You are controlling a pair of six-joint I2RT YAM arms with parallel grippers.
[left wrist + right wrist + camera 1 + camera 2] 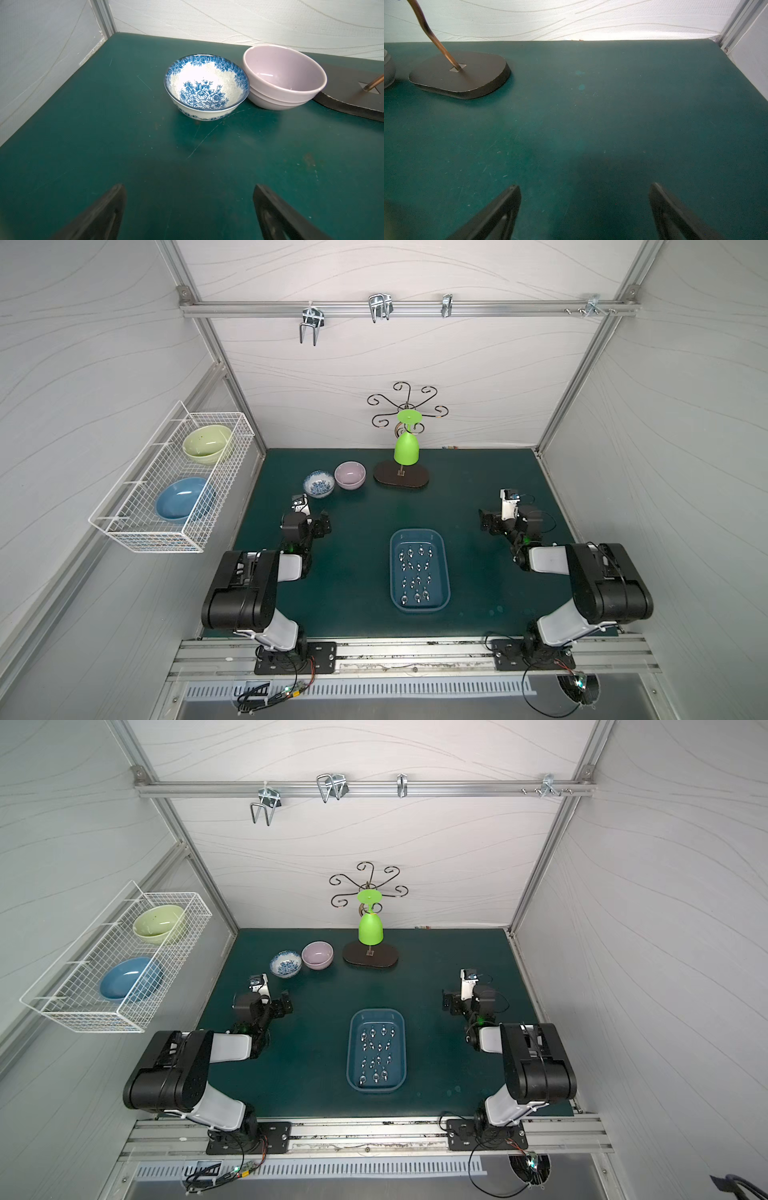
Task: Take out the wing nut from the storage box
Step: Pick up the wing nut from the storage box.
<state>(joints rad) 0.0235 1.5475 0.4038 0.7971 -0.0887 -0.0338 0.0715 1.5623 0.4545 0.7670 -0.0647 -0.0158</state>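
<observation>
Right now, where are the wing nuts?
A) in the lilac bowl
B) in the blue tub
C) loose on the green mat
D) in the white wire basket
B: in both top views the small metal wing nuts lie spread over the floor of the storage box, and the left wrist view shows the lilac bowl with nothing in it.

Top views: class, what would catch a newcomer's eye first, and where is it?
The bright green glass hangs upside down on the stand at the back of the table. Mid-table lies the blue box, dotted with shiny wing nuts. On the left wall, a white basket holds a green bowl and a blue bowl.
</observation>
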